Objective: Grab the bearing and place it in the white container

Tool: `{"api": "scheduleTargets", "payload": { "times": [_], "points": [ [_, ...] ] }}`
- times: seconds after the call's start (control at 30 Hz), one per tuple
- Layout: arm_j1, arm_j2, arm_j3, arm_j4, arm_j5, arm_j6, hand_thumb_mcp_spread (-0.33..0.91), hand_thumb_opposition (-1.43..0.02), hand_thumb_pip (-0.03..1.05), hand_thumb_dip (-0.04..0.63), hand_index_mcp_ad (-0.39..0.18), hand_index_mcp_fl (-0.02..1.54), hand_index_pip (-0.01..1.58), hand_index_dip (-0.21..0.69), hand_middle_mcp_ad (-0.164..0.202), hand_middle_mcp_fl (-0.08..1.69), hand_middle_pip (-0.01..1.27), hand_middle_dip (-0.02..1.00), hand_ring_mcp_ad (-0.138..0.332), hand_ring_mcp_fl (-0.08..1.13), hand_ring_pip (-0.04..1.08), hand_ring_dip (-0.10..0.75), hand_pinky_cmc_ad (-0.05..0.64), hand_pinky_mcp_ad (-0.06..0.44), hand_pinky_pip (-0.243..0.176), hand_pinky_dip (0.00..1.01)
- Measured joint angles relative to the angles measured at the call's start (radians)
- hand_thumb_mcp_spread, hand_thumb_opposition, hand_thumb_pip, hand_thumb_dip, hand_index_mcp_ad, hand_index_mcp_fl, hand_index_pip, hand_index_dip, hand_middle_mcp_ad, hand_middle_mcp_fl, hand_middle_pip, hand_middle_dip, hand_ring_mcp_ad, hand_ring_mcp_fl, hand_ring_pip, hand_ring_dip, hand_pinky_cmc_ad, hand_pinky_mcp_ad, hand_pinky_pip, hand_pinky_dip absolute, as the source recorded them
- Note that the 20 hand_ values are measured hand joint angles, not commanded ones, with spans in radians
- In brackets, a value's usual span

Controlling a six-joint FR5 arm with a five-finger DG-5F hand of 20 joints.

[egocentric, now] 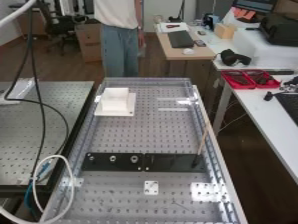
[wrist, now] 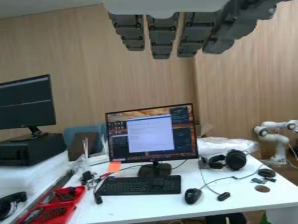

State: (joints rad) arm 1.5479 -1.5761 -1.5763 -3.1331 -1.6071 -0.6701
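Wrist view: the hand (wrist: 163, 37) hangs with fingers straight, side by side, grasping nothing visible, one finger cropped.
Black plate (egocentric: 100, 166): bearing-like rings (egocentric: 134, 159) atop, too small to tell apart.
White container (egocentric: 115, 104): beyond the plate, interior indistinct.

Dark grey fingers of the robot's hand (wrist: 161, 37) hang straight, side by side, in front of a pale wood-panelled wall (wrist: 73, 65). Near the middle of the frame a black-framed monitor (wrist: 151, 131), its screen lit, stands on a white desk (wrist: 126, 204). A flat black keyboard (wrist: 138, 185) lies before it, with a dark rounded mouse (wrist: 191, 195) beside the keyboard. Bulky black headphones (wrist: 235, 159) rest near the monitor. An orange paper note (wrist: 114, 167) is just beyond the keyboard. Red open trays (wrist: 78, 192) hold dark items. Towards one edge of the frame, a second black monitor (wrist: 26, 102) stands on a black box (wrist: 30, 149); near the opposite edge is a jointed white robot arm (wrist: 273, 137).
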Motion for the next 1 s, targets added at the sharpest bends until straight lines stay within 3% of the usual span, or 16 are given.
{"api": "scheduleTargets", "payload": {
  "times": [0.1,0.17,0.3,0.47,0.63,0.7,0.9,1.0],
  "points": [
    [-0.001,0.003,-0.003,0.001,-0.001,0.002,0.00,0.00,0.01,0.007,0.012,0.00,0.01,0.012,0.059,0.02,0.01,0.02,0.072,0.00,0.01,0.016,0.045,0.040,-0.010,0.02],
    [-0.001,0.003,-0.004,0.002,-0.002,0.002,-0.01,-0.01,0.01,0.007,0.014,0.00,0.01,0.012,0.058,0.02,0.02,0.02,0.051,0.00,0.01,0.016,0.037,0.031,-0.010,0.02],
    [-0.004,0.004,-0.005,0.004,-0.006,0.004,0.21,-0.29,0.25,0.024,0.016,0.00,0.04,0.061,0.058,0.05,0.08,0.05,0.051,0.00,0.04,0.019,0.065,0.091,-0.014,0.08],
    [-0.006,0.003,-0.006,0.005,-0.009,0.007,0.24,-0.51,0.24,0.021,0.012,0.00,0.05,0.138,0.058,0.05,0.11,0.10,0.080,0.01,0.07,0.019,0.201,0.209,-0.030,0.17],
    [-0.010,-0.001,-0.005,0.005,-0.013,0.009,0.24,-0.57,0.24,0.024,0.014,0.00,0.07,0.171,0.058,0.06,0.12,0.13,0.105,0.01,0.09,0.019,0.274,0.265,-0.042,0.21],
    [-0.011,-0.002,-0.005,0.005,-0.013,0.009,0.24,-0.59,0.24,0.021,0.014,0.00,0.07,0.175,0.058,0.06,0.12,0.14,0.126,0.00,0.11,0.021,0.286,0.269,-0.042,0.21],
    [-0.013,-0.002,-0.007,0.008,-0.016,0.011,0.24,-0.62,0.24,0.023,0.016,0.02,0.07,0.185,0.058,0.06,0.13,0.14,0.127,0.00,0.11,0.021,0.333,0.290,-0.061,0.23],
    [-0.013,-0.002,-0.010,0.008,-0.016,0.013,0.24,-0.62,0.24,0.024,0.012,0.02,0.07,0.185,0.073,0.06,0.12,0.14,0.140,0.00,0.10,0.017,0.335,0.295,-0.058,0.23]
  ]
}}
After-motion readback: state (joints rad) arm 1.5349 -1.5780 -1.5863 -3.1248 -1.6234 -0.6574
